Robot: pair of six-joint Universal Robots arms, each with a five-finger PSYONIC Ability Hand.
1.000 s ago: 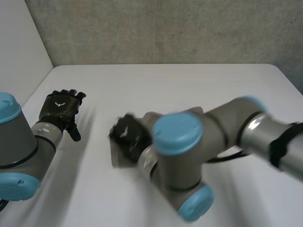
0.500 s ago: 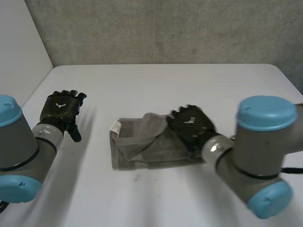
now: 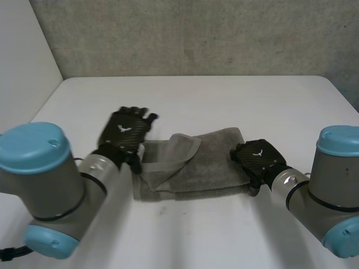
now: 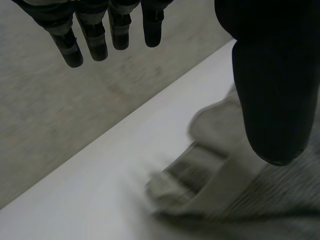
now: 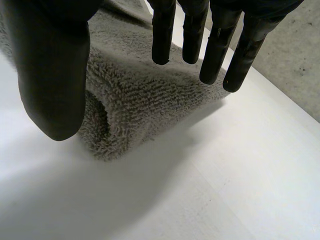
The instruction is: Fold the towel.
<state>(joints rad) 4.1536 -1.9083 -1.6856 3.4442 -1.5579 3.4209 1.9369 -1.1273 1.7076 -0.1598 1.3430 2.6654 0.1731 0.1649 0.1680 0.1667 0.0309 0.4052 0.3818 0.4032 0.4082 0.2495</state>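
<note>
**Folded grey towel at mid-surface, an open hand at each end**

A white surface (image 3: 224,95) is backed by a rough grey wall (image 3: 196,33), and a white panel (image 3: 22,56) closes its left side. The towel (image 3: 207,159) is laid folded near the middle, with one flap turned slantwise over its left half. Bare surface is left between towel and wall. The left hand (image 3: 124,130) is held at the towel's left end and the right hand (image 3: 259,157) at its right end. Both are spread wide, with nothing grasped. A small white emblem is borne on the back of each.
</note>
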